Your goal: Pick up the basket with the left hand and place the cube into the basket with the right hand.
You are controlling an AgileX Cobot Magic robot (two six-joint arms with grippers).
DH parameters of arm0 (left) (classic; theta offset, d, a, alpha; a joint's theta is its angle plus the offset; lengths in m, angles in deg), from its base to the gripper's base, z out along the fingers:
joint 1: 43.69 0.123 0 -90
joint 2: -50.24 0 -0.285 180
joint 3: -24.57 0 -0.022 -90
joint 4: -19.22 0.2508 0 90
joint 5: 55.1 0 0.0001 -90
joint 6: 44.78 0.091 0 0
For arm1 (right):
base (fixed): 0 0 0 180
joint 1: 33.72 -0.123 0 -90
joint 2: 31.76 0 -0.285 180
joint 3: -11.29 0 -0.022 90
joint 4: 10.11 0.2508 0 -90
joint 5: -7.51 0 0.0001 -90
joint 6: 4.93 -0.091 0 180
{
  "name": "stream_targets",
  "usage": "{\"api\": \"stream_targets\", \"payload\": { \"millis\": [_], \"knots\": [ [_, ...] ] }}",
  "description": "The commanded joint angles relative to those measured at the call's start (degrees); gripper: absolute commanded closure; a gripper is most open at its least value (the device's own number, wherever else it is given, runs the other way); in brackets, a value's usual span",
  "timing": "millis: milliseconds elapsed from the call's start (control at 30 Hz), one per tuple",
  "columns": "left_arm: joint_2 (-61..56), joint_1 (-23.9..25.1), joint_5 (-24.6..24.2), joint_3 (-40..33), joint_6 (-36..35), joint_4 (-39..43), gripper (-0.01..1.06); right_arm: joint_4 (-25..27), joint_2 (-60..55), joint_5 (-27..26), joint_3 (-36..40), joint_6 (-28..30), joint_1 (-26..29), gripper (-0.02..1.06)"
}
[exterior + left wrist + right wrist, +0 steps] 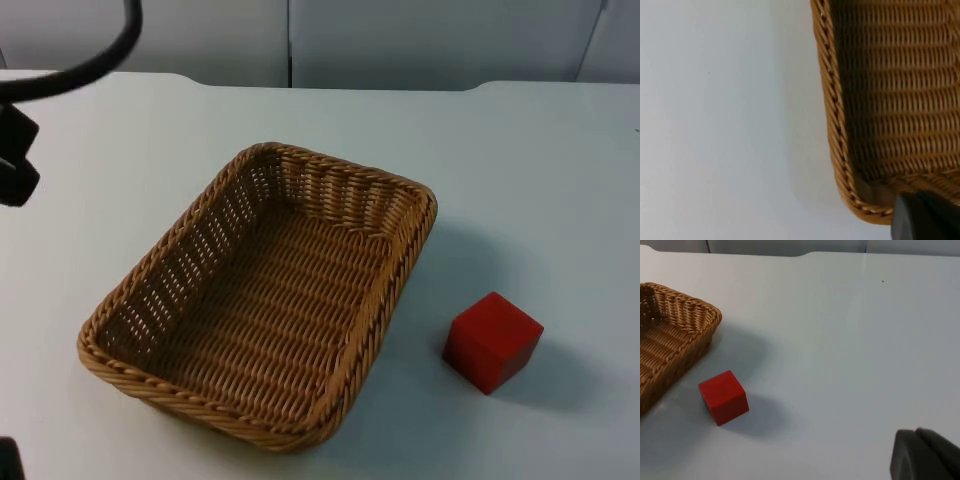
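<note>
One red cube just beside wicker basket, apart, unobstructed; end effector states: cannot tell.

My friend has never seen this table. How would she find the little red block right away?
Start at the white table and find the big woven basket lying in the middle of it. Look just beside the basket's right rim, on the bare table, not touching it: there sits the cube. It is the only red thing here, small and smooth with sharp corners, while the basket is brown, wide and hollow.
</note>
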State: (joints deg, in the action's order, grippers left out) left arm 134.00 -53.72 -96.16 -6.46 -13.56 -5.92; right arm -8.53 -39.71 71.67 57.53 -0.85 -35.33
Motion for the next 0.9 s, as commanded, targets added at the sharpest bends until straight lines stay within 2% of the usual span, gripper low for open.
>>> {"api": "stream_targets", "payload": {
  "millis": [0, 133, 167, 233, 267, 400, 433, 467, 500, 867],
  "knots": [
    [1.6, -0.4, 1.1, 0.4, -0.4, 0.2, 1.04, 0.2, 0.2, -0.2, 0.3, 0.2, 0.3, 1.05],
    [6.7, -0.4, 0.8, 0.4, -0.4, 0.2, 1.04, 0.2, 0.2, -0.2, 0.3, 0.2, 0.3, 1.05],
    [8.0, -0.4, 0.7, 0.4, -0.3, 0.2, 1.02, 0.2, 0.2, -0.2, 0.3, 0.2, 0.3, 1.05],
    [10.1, -0.4, 0.8, 0.4, -0.3, 0.1, 0.91, 0.2, 0.2, -0.2, 0.3, 0.2, 0.3, 1.05],
    [10.1, -0.4, 0.8, 0.4, -0.3, 0.1, 0.91, 0.2, 0.2, -0.2, 0.3, 0.2, 0.3, 1.05],
    [13.0, -0.4, 2.1, 0.4, -1.4, -1.6, 0.57, 0.2, 0.2, -0.2, 0.3, 0.2, 0.3, 1.05],
    [13.0, -0.4, 2.1, 0.4, -1.4, -1.6, 0.57, 0.2, 0.2, -0.2, 0.3, 0.2, 0.3, 1.05],
    [14.2, -0.4, 3.5, 0.4, -3.3, -2.7, 0.48, 0.2, 0.2, -0.2, 0.3, 0.2, 0.3, 1.05],
    [14.8, -0.4, 4.3, 0.4, -3.4, -3.4, 0.45, 0.2, 0.2, -0.2, 0.3, 0.2, 0.3, 1.05],
    [23.3, -0.4, 9.1, 0.4, -3.7, -5.4, 0.45, 0.2, 0.2, -0.2, 0.3, 0.2, 0.3, 1.05]
  ]
}}
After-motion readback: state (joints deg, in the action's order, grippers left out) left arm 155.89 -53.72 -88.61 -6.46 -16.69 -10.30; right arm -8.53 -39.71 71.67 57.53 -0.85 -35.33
